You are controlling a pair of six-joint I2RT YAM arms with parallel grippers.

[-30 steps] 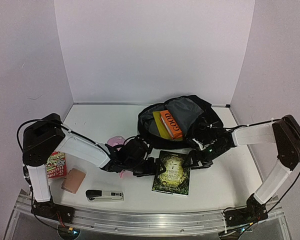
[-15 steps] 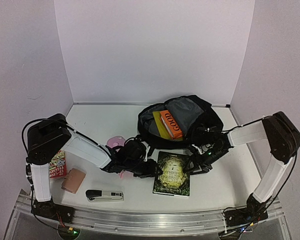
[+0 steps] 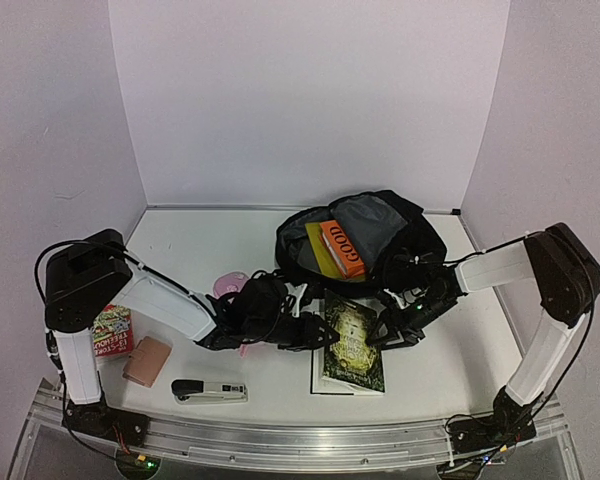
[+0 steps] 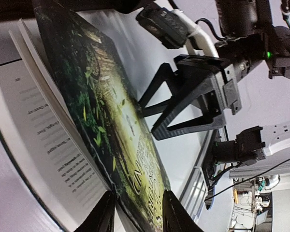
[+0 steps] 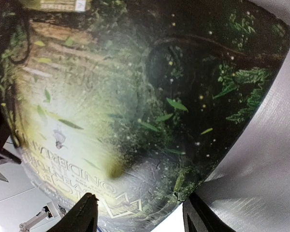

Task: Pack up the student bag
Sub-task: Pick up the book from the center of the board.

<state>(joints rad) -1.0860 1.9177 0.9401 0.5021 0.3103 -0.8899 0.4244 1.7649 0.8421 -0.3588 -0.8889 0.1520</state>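
- My left gripper [image 4: 137, 218] is part open around the book's green cover, printed pages fanned out beneath.
- The black right gripper [image 4: 146, 118] touches the cover's far edge.

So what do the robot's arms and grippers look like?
The left arm and right arm match: white tube sections between chunky black joints, with thin black cables looping alongside. The right gripper is a black triangle-shaped frame with a little green light behind it. The left gripper has black fingers.
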